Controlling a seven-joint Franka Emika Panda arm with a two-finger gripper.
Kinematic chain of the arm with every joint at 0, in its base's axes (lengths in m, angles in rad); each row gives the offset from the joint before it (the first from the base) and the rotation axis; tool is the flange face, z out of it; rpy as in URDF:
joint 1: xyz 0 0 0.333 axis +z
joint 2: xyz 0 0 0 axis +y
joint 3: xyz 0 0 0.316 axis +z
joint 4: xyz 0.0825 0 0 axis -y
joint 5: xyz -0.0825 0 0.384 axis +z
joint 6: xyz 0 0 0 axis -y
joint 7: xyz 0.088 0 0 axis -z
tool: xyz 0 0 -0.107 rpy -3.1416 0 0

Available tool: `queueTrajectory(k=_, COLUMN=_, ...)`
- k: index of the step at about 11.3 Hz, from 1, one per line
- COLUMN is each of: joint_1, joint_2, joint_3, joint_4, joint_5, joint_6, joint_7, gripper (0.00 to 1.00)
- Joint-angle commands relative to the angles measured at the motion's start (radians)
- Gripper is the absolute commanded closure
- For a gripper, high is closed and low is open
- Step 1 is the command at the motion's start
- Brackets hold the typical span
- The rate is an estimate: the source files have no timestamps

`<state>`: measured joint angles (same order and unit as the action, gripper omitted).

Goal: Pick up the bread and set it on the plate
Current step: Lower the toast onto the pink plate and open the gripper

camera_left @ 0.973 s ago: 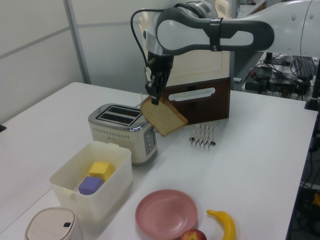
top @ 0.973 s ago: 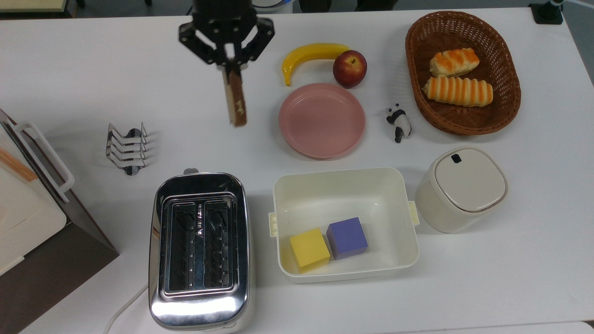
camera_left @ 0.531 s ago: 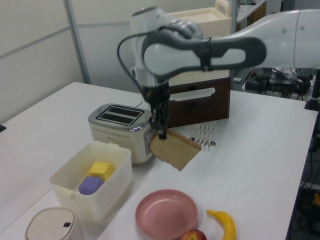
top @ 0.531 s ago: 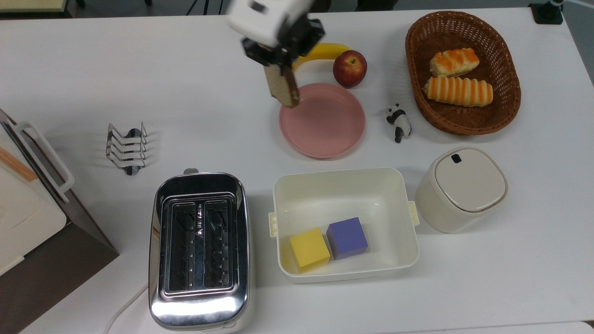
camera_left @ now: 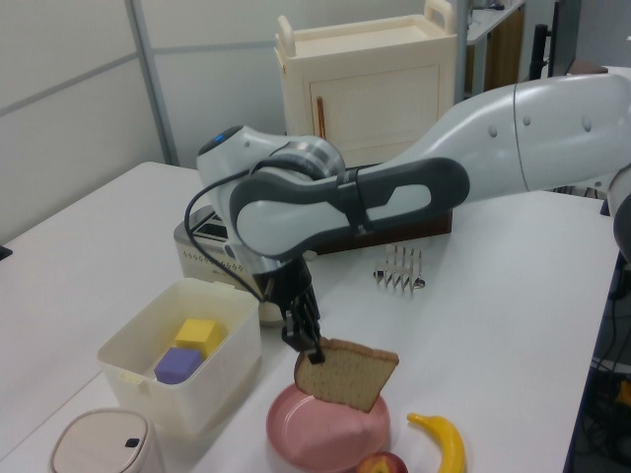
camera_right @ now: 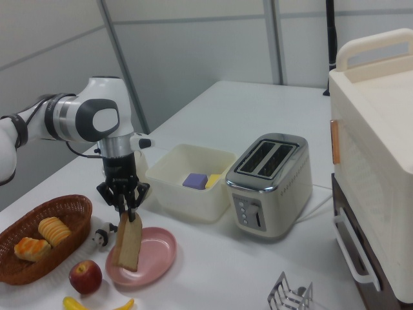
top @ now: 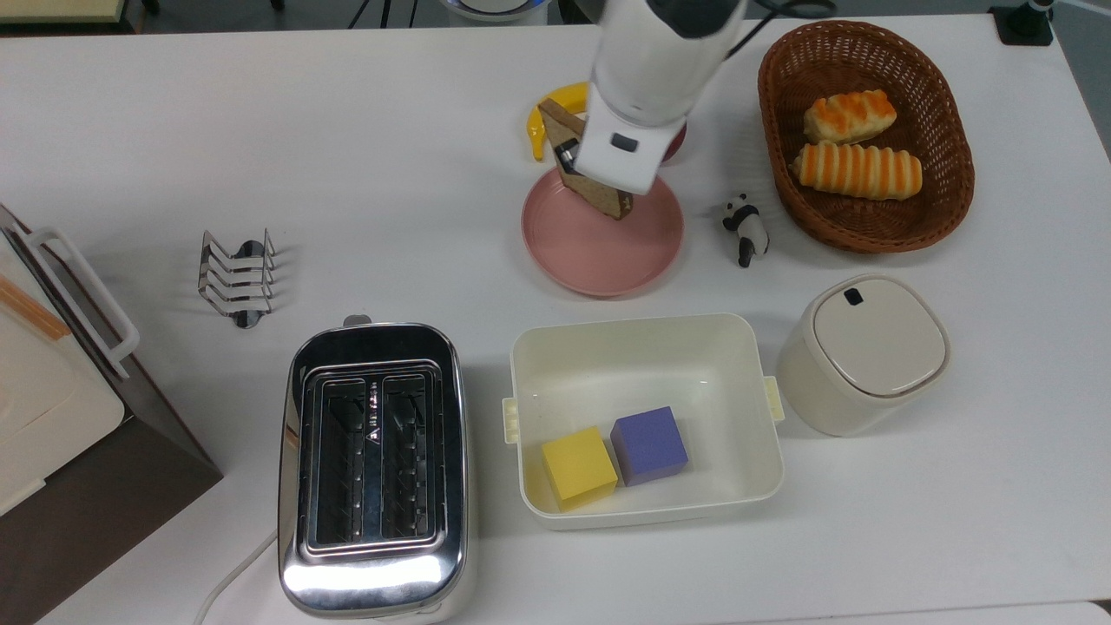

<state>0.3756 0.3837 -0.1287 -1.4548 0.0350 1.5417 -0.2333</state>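
Note:
The bread [camera_left: 345,374], a brown slice with a darker crust, hangs tilted on edge over the pink plate [camera_left: 317,441]. My gripper [camera_left: 314,347] is starting to open on its upper corner. In the top view the white arm covers most of the gripper [top: 568,156], and the bread [top: 608,201] sticks out over the far half of the plate [top: 608,256]. In the right view the gripper [camera_right: 126,213] holds the bread [camera_right: 129,244] upright, its lower edge close to the plate [camera_right: 158,253]. Whether it touches I cannot tell.
A banana [top: 545,121] and an apple [camera_right: 85,276] lie just beyond the plate. A panda figure [top: 745,227] and a wicker basket [top: 868,239] with two rolls are at the top view's right. Nearer stand a white tub [top: 642,325], toaster [top: 373,469], toast rack [top: 236,278] and lidded canister [top: 864,351].
The gripper has carried the bread toward the top view's right, from above bare table to over the plate, and lowered it. The arm has swung over the banana and apple.

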Motion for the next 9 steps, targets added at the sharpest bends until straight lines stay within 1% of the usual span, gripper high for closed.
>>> queueTrajectory(k=1, joint_1=0.020, joint_2=0.000, joint_3=-0.012, joint_4=0.008, joint_5=0.023, joint_6=-0.015, joint_7=-0.024, gripper=0.66)
queueTrajectory(k=2, joint_1=0.023, joint_2=0.001, joint_3=-0.012, joint_4=0.008, joint_5=0.025, joint_6=-0.014, joint_7=-0.026, gripper=0.50)
queueTrajectory(k=4, joint_1=0.014, joint_2=0.010, joint_3=-0.014, joint_4=0.010, joint_5=0.025, joint_6=-0.014, joint_7=-0.032, gripper=0.42)
queueTrajectory(k=5, joint_1=0.013, joint_2=0.012, joint_3=-0.017, joint_4=0.010, joint_5=0.013, joint_6=-0.014, joint_7=-0.034, gripper=0.41)
queueTrajectory(k=7, joint_1=0.009, joint_2=0.011, joint_3=-0.025, joint_4=0.010, joint_5=0.009, joint_6=-0.012, joint_7=-0.027, gripper=0.19)
queueTrajectory(k=8, joint_1=0.000, joint_2=0.009, joint_3=-0.028, joint_4=0.011, joint_5=0.005, joint_6=-0.014, joint_7=-0.023, gripper=0.18)
queueTrajectory(k=9, joint_1=-0.010, joint_2=0.006, joint_3=-0.028, joint_4=0.014, joint_5=-0.009, joint_6=-0.014, joint_7=-0.018, gripper=0.11)
